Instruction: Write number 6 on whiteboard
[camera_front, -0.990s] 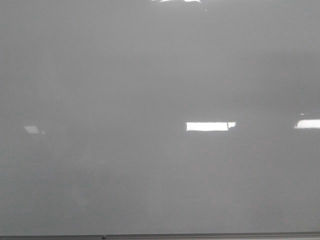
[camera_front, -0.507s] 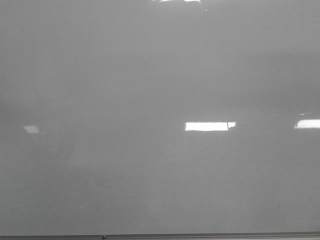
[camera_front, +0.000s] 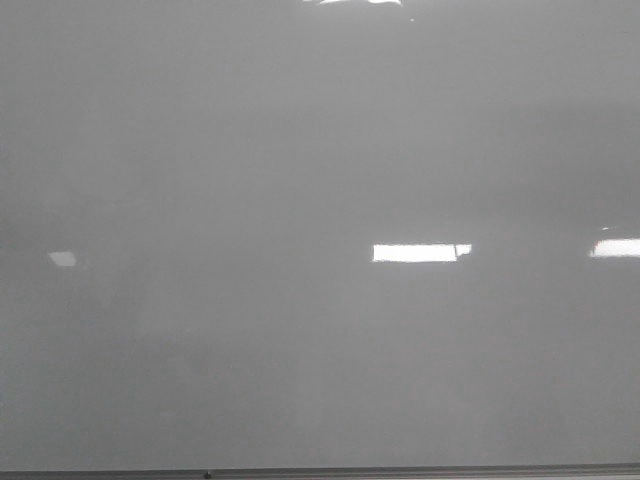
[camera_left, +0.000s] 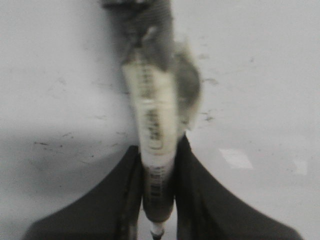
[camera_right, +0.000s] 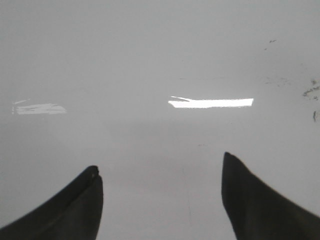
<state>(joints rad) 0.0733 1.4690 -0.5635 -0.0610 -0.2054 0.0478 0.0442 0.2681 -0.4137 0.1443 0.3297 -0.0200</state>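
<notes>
A: What did the left gripper (camera_left: 157, 180) hold?

B: Its two dark fingers (camera_left: 197, 200) were clamped on a marker (camera_left: 155, 135), pale barrel with dark print. The dark end reached out toward the whiteboard (camera_left: 260, 90); whether it touched the surface could not be told through the blur. Faint dark smudges dotted the board beside the marker.

A: And the right gripper (camera_right: 160, 195)?

B: Fingers spread wide, nothing between them. It faced bare board, with small dark specks (camera_right: 310, 92) near one edge and a bright light reflection (camera_right: 210, 103) farther out.

A: Front camera?

B: The board filled the view: glossy grey, thin grey frame (camera_front: 320, 472) along the bottom, rectangular reflections (camera_front: 415, 253) farther up. Neither arm appeared there.

A: The number 6?

B: No stroke could be made out in any view.
</notes>
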